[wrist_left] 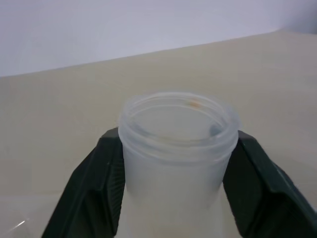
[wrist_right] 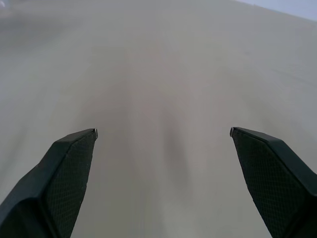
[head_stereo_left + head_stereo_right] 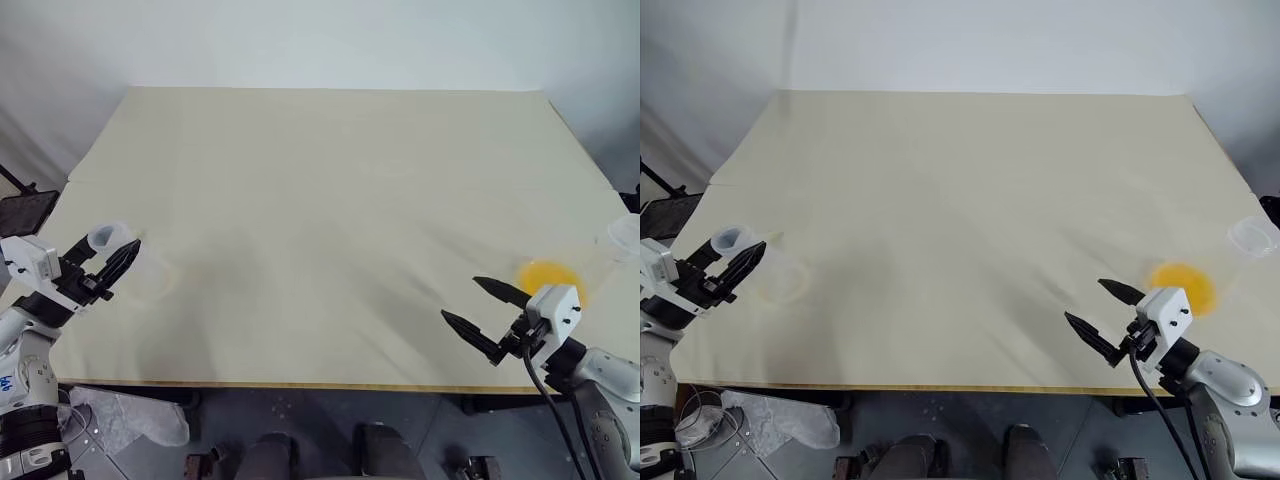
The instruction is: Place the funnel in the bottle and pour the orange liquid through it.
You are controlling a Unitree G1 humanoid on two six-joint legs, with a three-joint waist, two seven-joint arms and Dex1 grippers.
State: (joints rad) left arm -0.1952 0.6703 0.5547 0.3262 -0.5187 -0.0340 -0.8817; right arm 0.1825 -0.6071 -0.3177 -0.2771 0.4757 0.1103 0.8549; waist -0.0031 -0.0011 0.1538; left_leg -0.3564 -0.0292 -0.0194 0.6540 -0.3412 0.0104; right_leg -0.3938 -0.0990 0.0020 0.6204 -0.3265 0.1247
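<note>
The clear bottle (image 3: 128, 262) stands at the table's left edge, mouth up. My left gripper (image 3: 115, 243) reaches in level from the left, and in the left wrist view its black fingers (image 1: 94, 188) press against both sides of the bottle (image 1: 176, 148) just below the rim. The orange liquid (image 3: 548, 277) is a round pool in a shallow clear container near the front right. My right gripper (image 3: 459, 298) hovers to the left of it, open, with nothing between its fingers (image 2: 64, 168). A small clear cup-like piece (image 3: 1252, 237), possibly the funnel, sits at the far right edge.
The beige table (image 3: 330, 200) is wide and bare in the middle, with its front edge (image 3: 300, 385) close to me. A black stand (image 3: 25, 210) sits off the left side. A clear plastic bag (image 3: 130, 415) lies on the floor below the left corner.
</note>
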